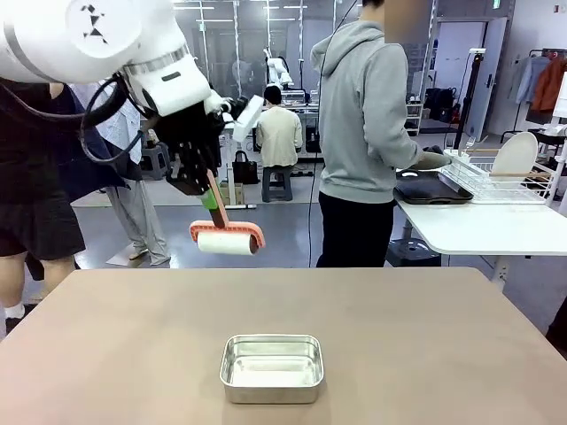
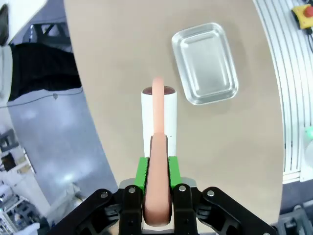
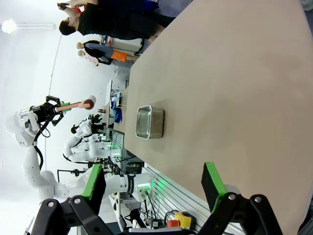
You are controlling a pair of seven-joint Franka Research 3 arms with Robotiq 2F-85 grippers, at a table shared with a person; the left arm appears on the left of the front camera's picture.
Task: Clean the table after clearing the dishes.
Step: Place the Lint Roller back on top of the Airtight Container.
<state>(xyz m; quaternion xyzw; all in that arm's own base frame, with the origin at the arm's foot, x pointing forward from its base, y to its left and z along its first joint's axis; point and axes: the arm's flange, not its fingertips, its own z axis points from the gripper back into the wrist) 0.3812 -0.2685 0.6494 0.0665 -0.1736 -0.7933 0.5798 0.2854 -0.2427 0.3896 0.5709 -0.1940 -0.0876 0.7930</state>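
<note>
at upper left of the front view the left gripper (image 1: pixel 205 190) was clamped on a lint roller (image 1: pixel 227 237) above the table (image 1: pixel 115 354), which should be rolled flat, skirting the steel pan (image 1: pixel 271 367) at lower centre.

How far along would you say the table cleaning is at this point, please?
Clearing looks done: the person is at the white side table, and a steel pan remains on the brown table. In hand: the left gripper holds a lint roller above the far edge. Rolling the surface remains; the right gripper is open.
</note>
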